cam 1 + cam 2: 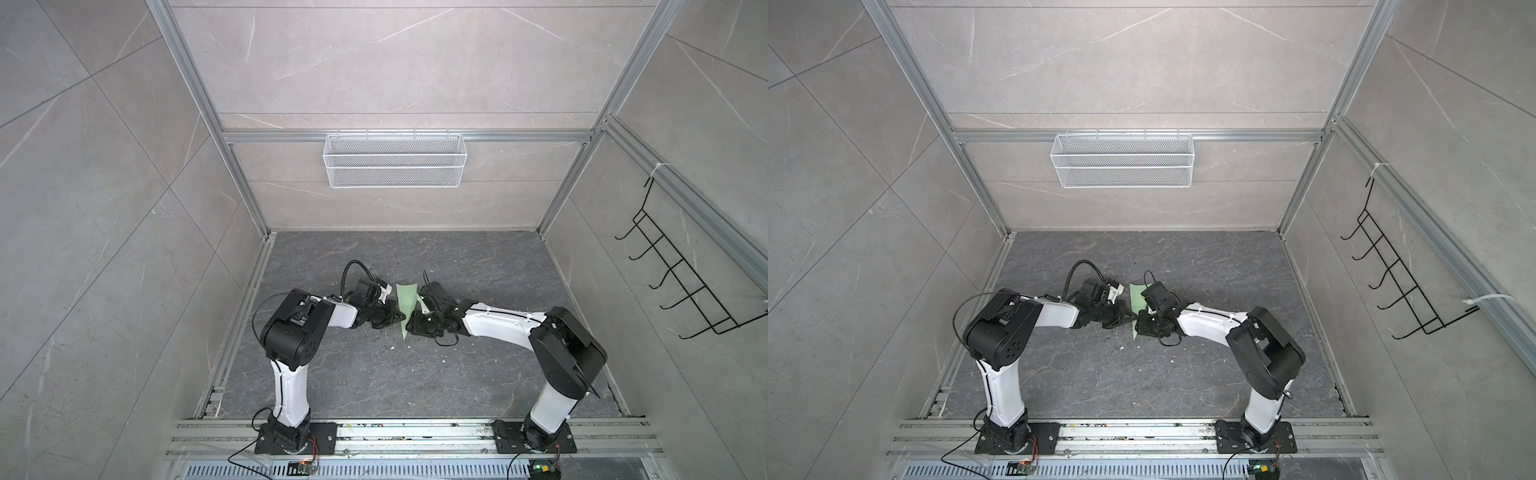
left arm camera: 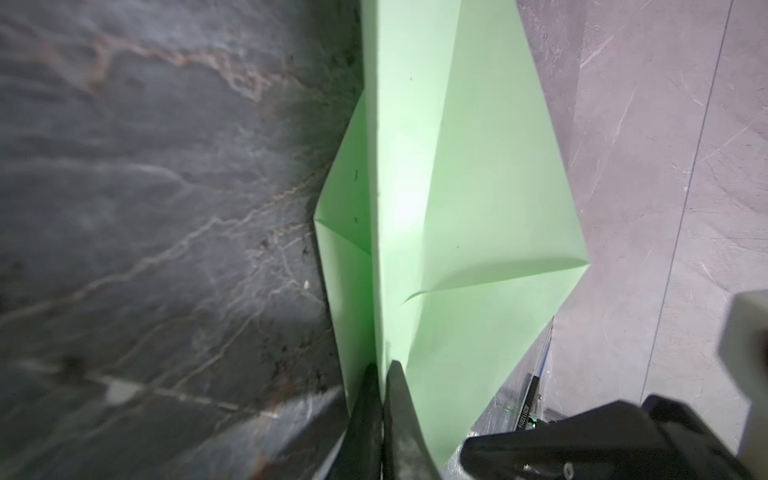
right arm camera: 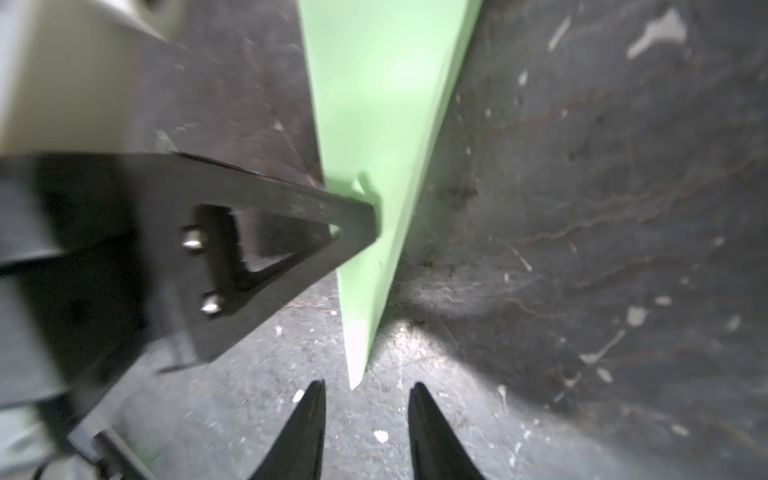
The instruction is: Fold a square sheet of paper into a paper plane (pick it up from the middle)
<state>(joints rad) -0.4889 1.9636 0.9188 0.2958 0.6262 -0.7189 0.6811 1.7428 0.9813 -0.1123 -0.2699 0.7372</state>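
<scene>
The square sheet of paper shows only in folded form, as the pale green paper plane [image 1: 405, 305] [image 1: 1137, 307]. It stands on edge over the dark floor between my two arms, wide tail toward the back wall and sharp nose toward the front. My left gripper [image 1: 398, 319] [image 1: 1129, 318] [image 2: 383, 366] is shut on the plane's [image 2: 457, 199] lower fold near its middle. My right gripper [image 1: 411, 330] [image 1: 1140, 328] [image 3: 368, 387] is open just short of the nose tip, with nothing between its fingers. In the right wrist view the left arm's finger [image 3: 291, 232] presses against the plane [image 3: 374, 124].
A white wire basket [image 1: 394, 160] hangs on the back wall. A black hook rack [image 1: 681, 282] is fixed to the right wall. Small white crumbs [image 1: 390, 346] lie on the dark marbled floor [image 1: 478, 374]. Aluminium rails [image 1: 415, 436] run along the front.
</scene>
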